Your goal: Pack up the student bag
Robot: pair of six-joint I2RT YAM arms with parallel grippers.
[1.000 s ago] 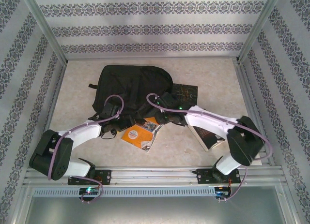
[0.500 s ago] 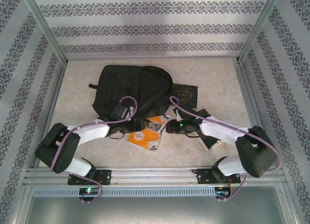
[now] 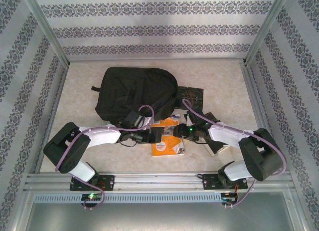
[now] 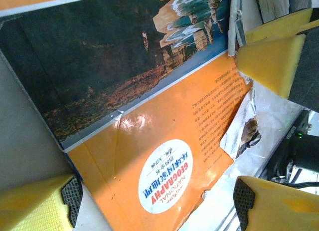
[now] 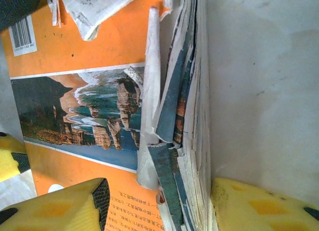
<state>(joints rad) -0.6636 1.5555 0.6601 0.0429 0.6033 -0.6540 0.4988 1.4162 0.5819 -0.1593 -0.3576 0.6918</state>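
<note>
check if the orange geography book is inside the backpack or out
Out: the orange geography book lies flat on the table, just in front of the black backpack.

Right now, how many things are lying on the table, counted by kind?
Bags: 1, the black fabric backpack
Books: 3, the orange geography paperback, the dark patterned book, the half-hidden book under the right arm
Total: 4

1 black backpack point(image 3: 132, 91) lies on the surface. There are 3 books: 1 orange geography book point(image 3: 167, 139), 1 dark book point(image 3: 192, 95) and 1 half-covered book point(image 3: 218, 149).
</note>
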